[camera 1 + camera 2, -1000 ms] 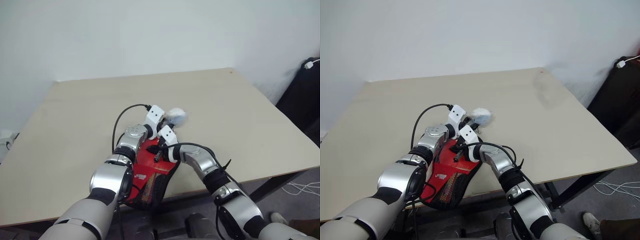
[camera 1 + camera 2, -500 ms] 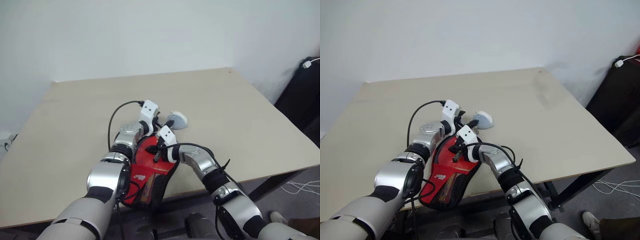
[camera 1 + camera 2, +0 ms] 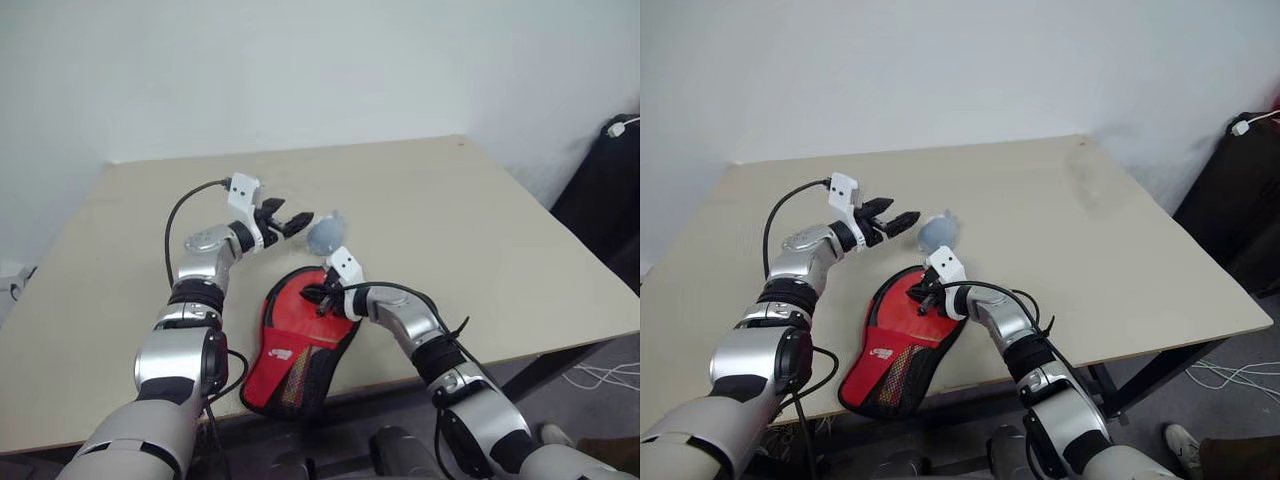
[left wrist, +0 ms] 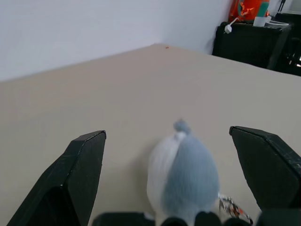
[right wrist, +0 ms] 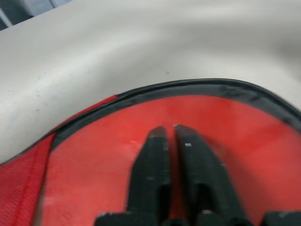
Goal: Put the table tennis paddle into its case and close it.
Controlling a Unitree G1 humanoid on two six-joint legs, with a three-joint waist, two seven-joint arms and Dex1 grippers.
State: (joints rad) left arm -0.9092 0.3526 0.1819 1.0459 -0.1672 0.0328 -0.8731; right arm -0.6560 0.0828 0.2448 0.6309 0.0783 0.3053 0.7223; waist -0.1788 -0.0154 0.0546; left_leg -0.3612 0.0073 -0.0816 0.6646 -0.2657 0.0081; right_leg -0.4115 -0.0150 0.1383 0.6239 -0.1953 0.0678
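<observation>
The left gripper (image 3: pixel 291 221), jaws spread wide, is drawing away from the case (image 3: pixel 298 340) toward the surface's left edge, with the fluffy ball (image 3: pixel 323 232) lying free just beyond its fingertips. The right gripper (image 5: pixel 170 133), fingers nearly together and pinching nothing visible, is resting on the case's red face. The case is lying flat at the near edge of the surface (image 3: pixel 480 230). The table tennis paddle cannot be seen; closing appears finished or nearly so.

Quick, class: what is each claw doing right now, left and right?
Left claw: open, empty, with the fluffy ball lying just beyond its fingertips.
Right claw: fingers nearly together over the red case, holding nothing visible.
</observation>
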